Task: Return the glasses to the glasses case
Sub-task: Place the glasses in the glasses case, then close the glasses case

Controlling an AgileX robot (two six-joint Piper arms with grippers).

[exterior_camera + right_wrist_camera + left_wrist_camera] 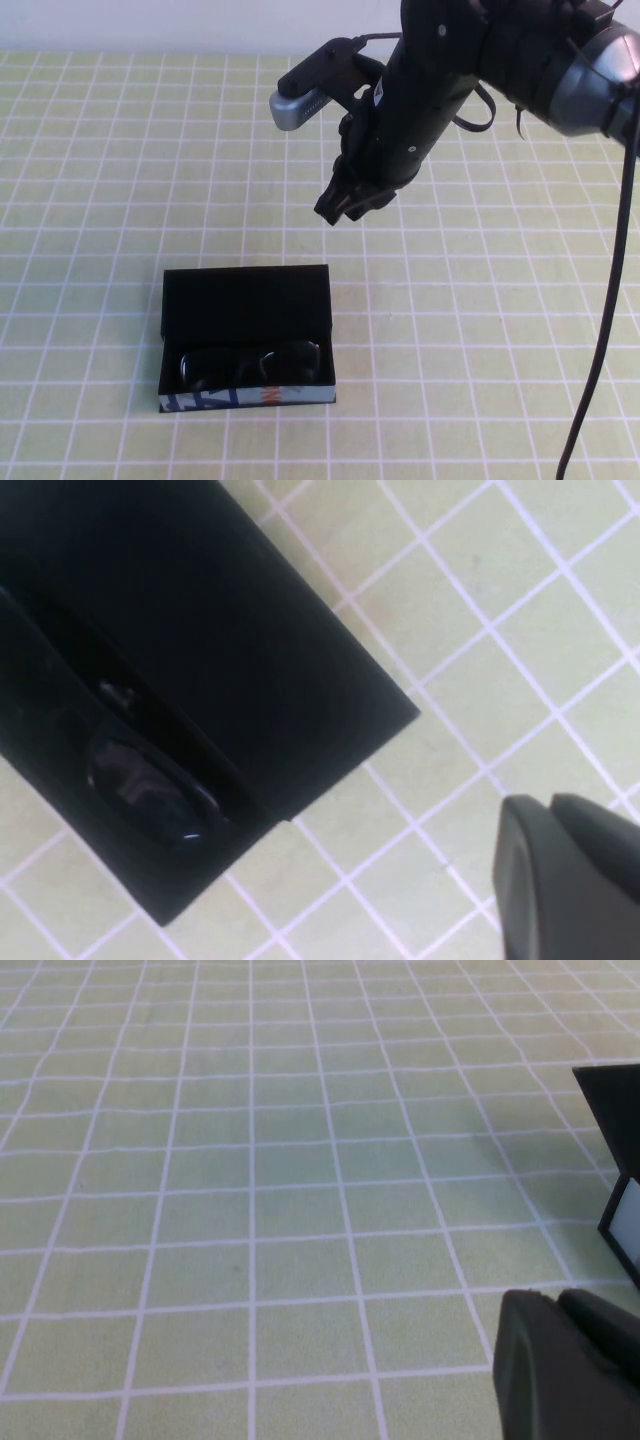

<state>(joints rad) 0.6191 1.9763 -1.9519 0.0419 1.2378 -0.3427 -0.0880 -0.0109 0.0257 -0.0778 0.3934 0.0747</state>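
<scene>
The black glasses case (246, 300) lies open on the green checked cloth, lid leaning back, its printed front edge (245, 397) toward me. The black glasses (248, 364) lie inside it, lenses reflecting. My right gripper (345, 207) hangs shut and empty above the cloth, behind and to the right of the case. The right wrist view shows the case (230, 660) with the glasses (140, 780) inside, and its fingers (565, 880) together. My left gripper (560, 1305) is shut and empty low over the cloth; a corner of the case (615, 1120) shows beside it.
The green cloth with white grid lines (120, 180) covers the whole table. The right arm's black cable (600, 350) hangs down at the right side.
</scene>
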